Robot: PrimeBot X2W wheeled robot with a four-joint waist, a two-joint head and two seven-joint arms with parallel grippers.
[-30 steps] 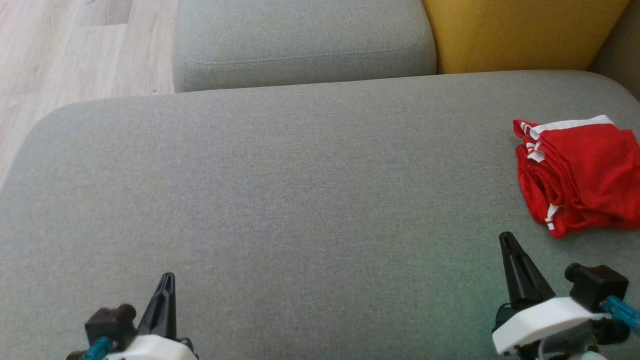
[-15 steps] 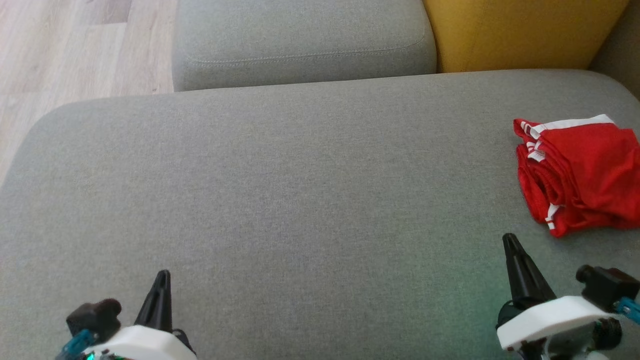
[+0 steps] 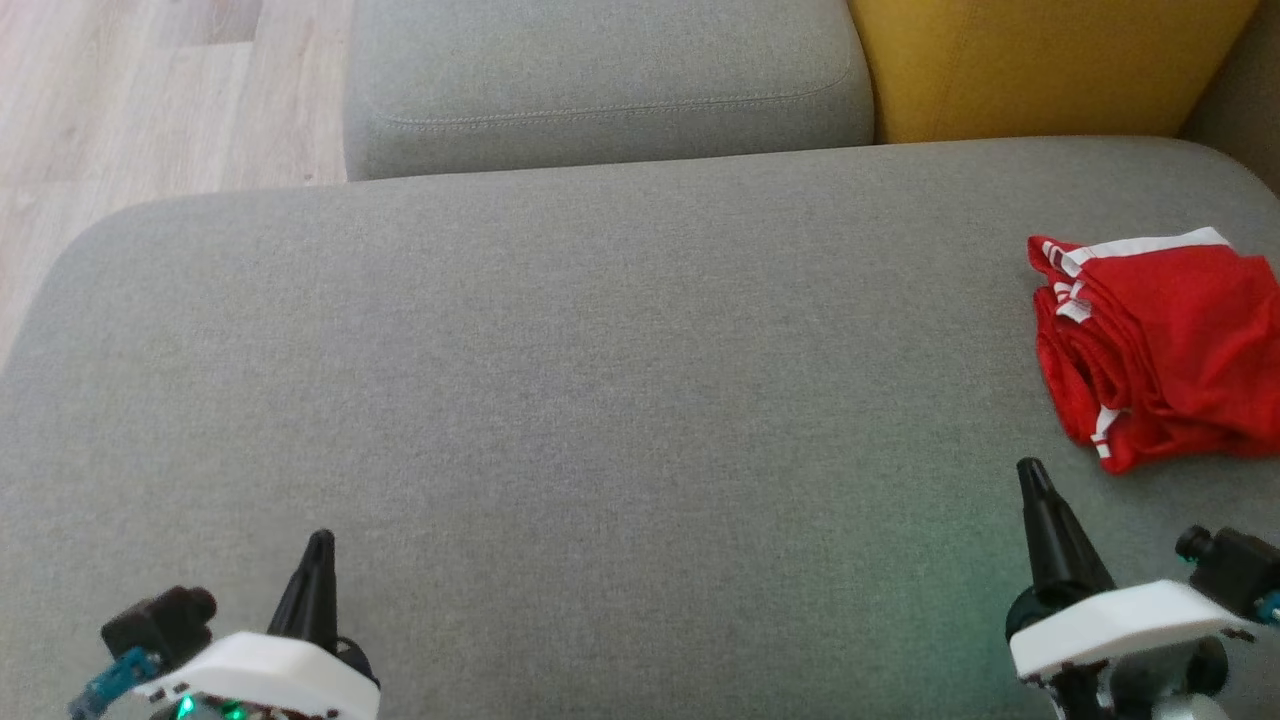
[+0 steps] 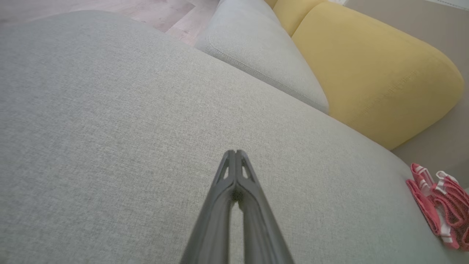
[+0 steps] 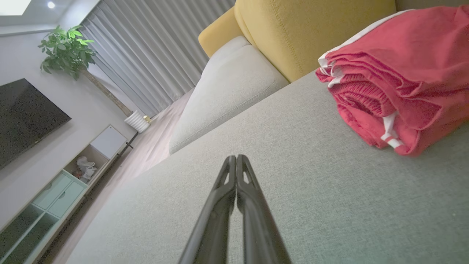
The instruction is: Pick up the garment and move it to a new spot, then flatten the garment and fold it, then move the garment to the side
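On the gray couch (image 3: 600, 350), folded red shorts (image 3: 1160, 340) lie just past the right pincer (image 3: 1030, 470), pressed together like the left pincer (image 3: 322, 540), so the job seems done, only resting next.

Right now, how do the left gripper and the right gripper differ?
The right gripper sits near the red garment, not touching it; the left gripper is far from it across the grey seat. The right gripper reaches higher in the head view than the left gripper. Both are shut and empty.
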